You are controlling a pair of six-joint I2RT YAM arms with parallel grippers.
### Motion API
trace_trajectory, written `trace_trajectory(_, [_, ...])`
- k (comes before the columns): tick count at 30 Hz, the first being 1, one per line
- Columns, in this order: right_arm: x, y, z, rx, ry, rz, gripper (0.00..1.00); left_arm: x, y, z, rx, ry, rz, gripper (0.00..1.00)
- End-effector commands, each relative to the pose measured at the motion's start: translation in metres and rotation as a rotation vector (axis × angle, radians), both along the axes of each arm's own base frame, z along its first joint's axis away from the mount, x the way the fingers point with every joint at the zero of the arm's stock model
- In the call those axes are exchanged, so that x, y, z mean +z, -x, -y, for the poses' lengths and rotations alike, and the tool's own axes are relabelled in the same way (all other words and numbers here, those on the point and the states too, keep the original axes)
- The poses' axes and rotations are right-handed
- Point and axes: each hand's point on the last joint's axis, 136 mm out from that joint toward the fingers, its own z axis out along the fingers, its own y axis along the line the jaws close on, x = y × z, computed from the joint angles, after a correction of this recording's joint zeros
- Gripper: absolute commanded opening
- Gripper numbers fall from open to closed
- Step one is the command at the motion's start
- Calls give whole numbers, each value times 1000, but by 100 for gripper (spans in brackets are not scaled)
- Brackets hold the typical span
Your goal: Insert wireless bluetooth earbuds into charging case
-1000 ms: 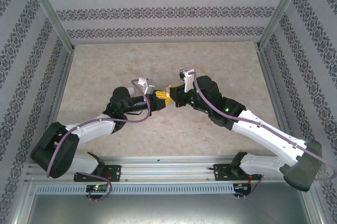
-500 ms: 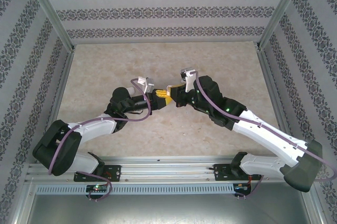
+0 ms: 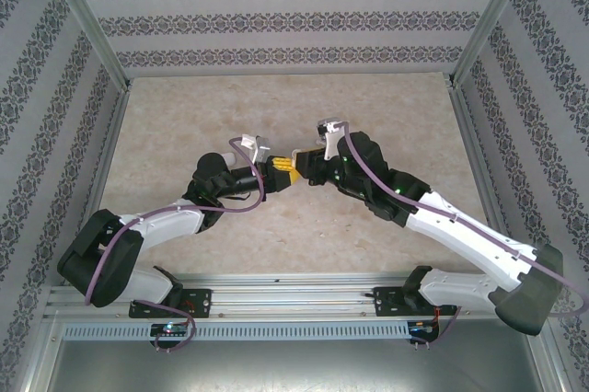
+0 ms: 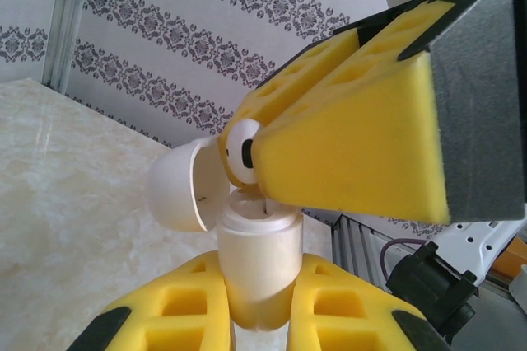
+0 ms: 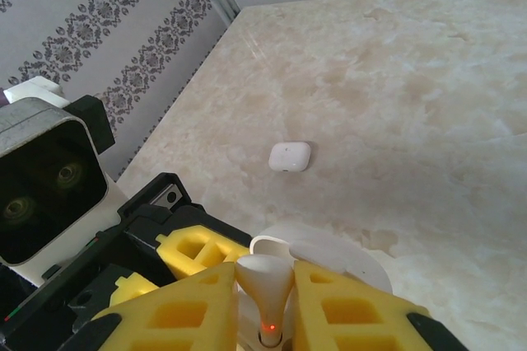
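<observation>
Pinching a white rounded plastic charging case (image 4: 257, 256), lid hinged open, the left gripper (image 4: 257, 301) hides its lower half. Yellow foam fingers (image 5: 354, 310) of the right gripper (image 5: 265, 306) squeeze 1 tiny white plastic earbud (image 5: 263, 278) at the case's mouth, bud mostly covered. Another closed white case (image 5: 290, 156) lies on the beige marbled table (image 5: 428, 79).

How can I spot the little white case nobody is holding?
Look at the beige marbled table in the right wrist view. Beyond the right gripper, the shut case lies flat and alone on bare tabletop. The other case is open, gripped by the left gripper.
</observation>
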Motion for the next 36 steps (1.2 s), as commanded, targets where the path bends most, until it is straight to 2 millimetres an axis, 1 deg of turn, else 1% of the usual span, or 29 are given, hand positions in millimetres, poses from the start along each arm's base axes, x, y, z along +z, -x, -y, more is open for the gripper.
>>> trace_trajectory(1, [-14, 1, 3, -8, 49, -66, 23, 40, 4, 1, -10, 84, 120, 0])
trace_trajectory(9, [-11, -3, 4, -27, 72, -78, 29, 39, 3, 3, -13, 80, 118, 0])
trace_trajectory(14, [-4, -3, 3, -22, 65, -72, 34, 37, 3, 3, -14, 75, 116, 0])
trace_trajectory(18, [12, -2, 4, -18, 57, -52, 38, 33, 3, 4, -14, 67, 115, 0])
trace_trajectory(22, [33, 0, 11, -26, 57, -17, 42, 26, 2, 3, -4, 54, 118, 0])
trace_trajectory(25, [47, 0, 20, -51, 64, 10, 43, 23, 2, 2, -2, 48, 120, 0])
trace_trajectory(28, [56, -1, 32, -84, 76, 29, 45, 22, 0, -2, 8, 47, 121, 0])
trace_trajectory(31, [54, -7, 47, -121, 96, 13, 46, 20, -4, -7, 23, 46, 108, 0])
trace_trajectory(32, [49, -10, 53, -136, 111, -4, 47, 19, -5, -9, 24, 46, 99, 0])
trace_trajectory(34, [38, -17, 64, -162, 135, -53, 47, 16, -8, -14, 39, 47, 90, 0])
trace_trajectory(36, [20, -26, 76, -187, 165, -124, 47, 12, -10, -21, 57, 51, 86, 0])
